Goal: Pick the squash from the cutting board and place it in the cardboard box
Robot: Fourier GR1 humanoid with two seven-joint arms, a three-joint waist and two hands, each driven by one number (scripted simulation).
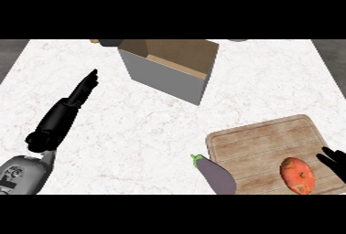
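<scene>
Heads up, your squash [298,175] sits on the cutting board [256,144], down at about 4 o'clock in the head view, near the board's lower right corner. Your right hand [334,161] pokes in from the edge at 3 o'clock, just beside the squash, fingers relaxed and wrapped round nothing. Your left hand [82,91] is over at 9 o'clock above the desk [135,132], fingers straight and flat together, pointing toward 1 o'clock, holding nothing. The cardboard box [162,80] stands open at 12 o'clock, well apart from the board. An eggplant [218,176] lies at 5 o'clock, overlapping the board's left edge.
</scene>
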